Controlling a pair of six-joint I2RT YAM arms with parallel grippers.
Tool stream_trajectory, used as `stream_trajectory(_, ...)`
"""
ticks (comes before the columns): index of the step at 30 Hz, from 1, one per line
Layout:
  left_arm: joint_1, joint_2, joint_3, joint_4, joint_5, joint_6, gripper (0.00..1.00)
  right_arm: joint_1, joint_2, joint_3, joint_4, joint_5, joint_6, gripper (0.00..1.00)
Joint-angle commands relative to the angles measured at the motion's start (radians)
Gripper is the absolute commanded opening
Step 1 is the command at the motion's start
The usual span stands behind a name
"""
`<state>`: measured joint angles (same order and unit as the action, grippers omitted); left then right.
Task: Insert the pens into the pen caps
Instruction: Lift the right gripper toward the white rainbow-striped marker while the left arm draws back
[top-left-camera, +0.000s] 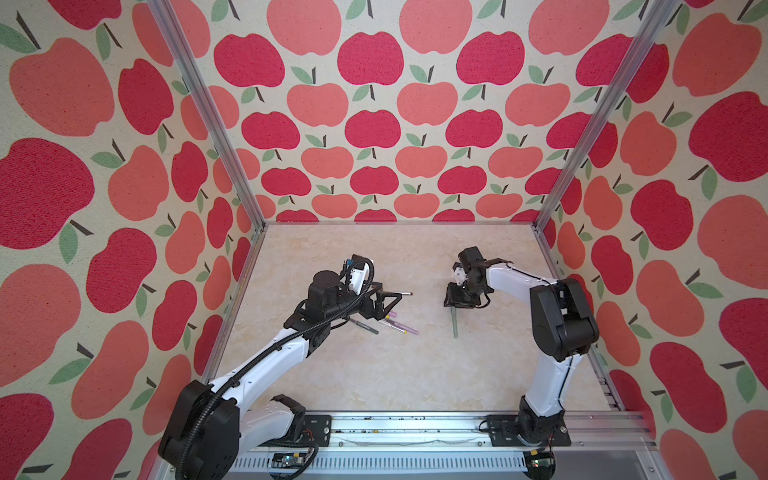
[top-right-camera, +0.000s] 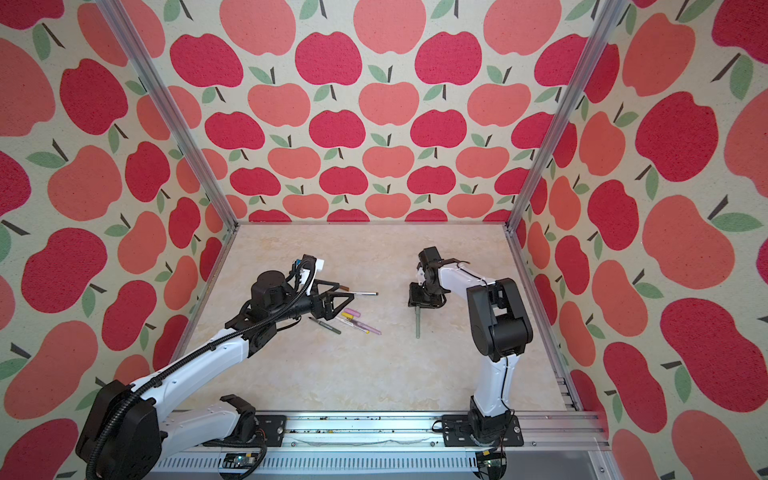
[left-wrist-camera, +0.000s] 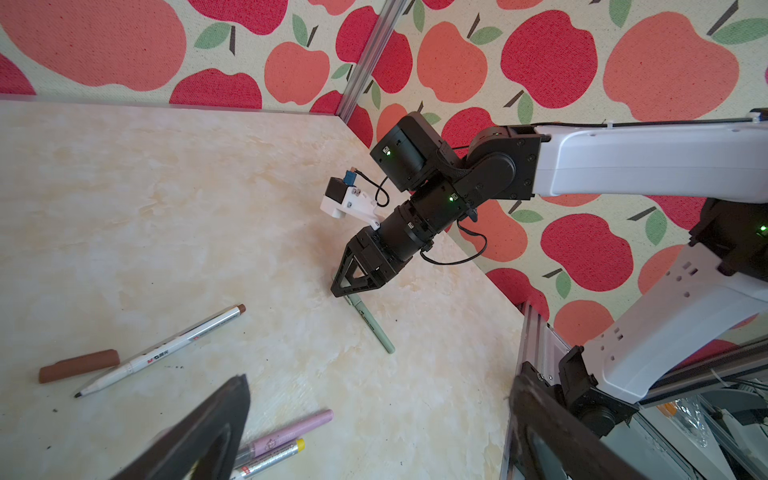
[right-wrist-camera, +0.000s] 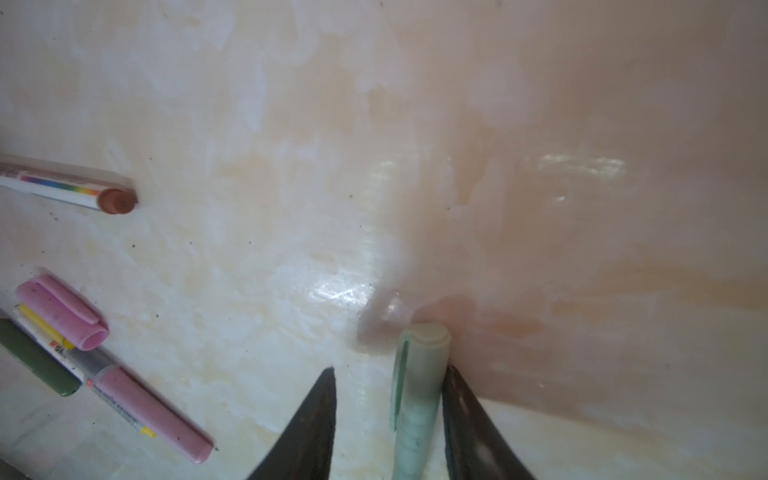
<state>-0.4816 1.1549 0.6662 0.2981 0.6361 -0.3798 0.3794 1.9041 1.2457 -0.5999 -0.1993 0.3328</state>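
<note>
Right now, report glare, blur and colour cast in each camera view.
Right wrist view: hazy, a pink cast over part of the table, glare beside the sage green pen. Left wrist view: brown-ended pen sharp, left gripper blurred up close. In both top views: even light, faint shadows.

5 pens (left-wrist-camera: 162, 353), 4 caps (left-wrist-camera: 79, 365)

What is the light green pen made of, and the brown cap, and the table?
The sage green pen is probably plastic: matte, with a smooth moulded cap and clip. The brown cap is likely plastic too: dull, even colour. The table looks like glossy marble-patterned laminate or stone; it shines with bright reflections, so I cannot say which.
</note>
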Motion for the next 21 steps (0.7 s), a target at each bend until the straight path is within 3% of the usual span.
stream_trajectory(1,0.008,0.001,0.007,0.006,-0.002,-0.013,0.99,0.007,0.006,0.018,0.001,0.002,-0.012,0.44)
stream_trajectory(6,0.008,-0.016,0.004,-0.015,-0.048,-0.016,0.99,0.010,-0.095,0.013,0.011,0.048,-0.018,0.44)
stream_trajectory(12,0.036,-0.093,-0.030,-0.068,-0.286,-0.134,0.99,0.055,-0.249,0.035,0.027,0.063,-0.085,0.51)
stream_trajectory(21,0.261,-0.189,-0.148,0.045,-0.065,-0.337,0.99,0.186,-0.198,0.159,-0.016,0.069,-0.218,0.54)
